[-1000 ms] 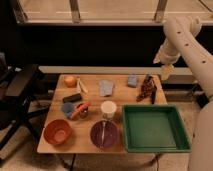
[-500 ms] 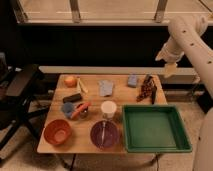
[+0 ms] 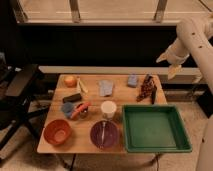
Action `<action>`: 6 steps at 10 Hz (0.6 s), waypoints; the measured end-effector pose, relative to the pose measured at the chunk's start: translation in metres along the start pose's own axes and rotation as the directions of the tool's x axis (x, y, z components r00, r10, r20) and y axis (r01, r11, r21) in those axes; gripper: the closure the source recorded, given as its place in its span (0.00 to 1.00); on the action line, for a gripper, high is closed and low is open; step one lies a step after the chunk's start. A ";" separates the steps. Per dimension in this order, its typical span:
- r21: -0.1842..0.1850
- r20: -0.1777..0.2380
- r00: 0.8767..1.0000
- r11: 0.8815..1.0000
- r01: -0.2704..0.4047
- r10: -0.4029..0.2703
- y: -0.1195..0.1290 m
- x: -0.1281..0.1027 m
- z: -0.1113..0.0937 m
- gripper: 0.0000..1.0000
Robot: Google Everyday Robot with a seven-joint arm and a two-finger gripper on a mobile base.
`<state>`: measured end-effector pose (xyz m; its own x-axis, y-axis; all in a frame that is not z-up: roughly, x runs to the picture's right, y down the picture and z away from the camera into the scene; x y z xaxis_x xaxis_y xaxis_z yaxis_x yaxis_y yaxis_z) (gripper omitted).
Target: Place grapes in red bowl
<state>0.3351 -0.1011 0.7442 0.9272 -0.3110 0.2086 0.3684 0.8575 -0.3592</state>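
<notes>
The grapes (image 3: 145, 88), a dark reddish-purple lumpy bunch, lie at the far right of the wooden table (image 3: 122, 96), beside a black tool-like object (image 3: 153, 94). The red bowl (image 3: 57, 131) stands empty at the table's front left corner. My gripper (image 3: 171, 70) hangs on the white arm in the air above and to the right of the grapes, beyond the table's far right corner, and holds nothing that I can see.
A purple bowl (image 3: 104, 134) with a utensil and a white cup (image 3: 108, 109) stand in the front middle. A green tray (image 3: 155, 128) fills the front right. An orange (image 3: 70, 81), a cloth (image 3: 105, 87) and a blue sponge (image 3: 132, 80) lie at the back. A black chair (image 3: 20, 95) stands at the left.
My gripper has shifted slightly to the right, staying high beyond the table's far right corner. Nothing on the table has moved.
</notes>
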 end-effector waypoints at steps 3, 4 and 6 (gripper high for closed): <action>0.000 -0.001 1.000 1.000 -0.003 0.003 0.001 0.001 -0.001 0.30; 0.000 -0.001 1.000 1.000 -0.002 0.002 0.001 0.001 0.000 0.30; 0.006 0.011 1.000 1.000 0.015 -0.015 0.000 -0.004 0.002 0.30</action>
<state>0.3314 -0.0991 0.7451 0.9209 -0.3191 0.2237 0.3816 0.8552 -0.3506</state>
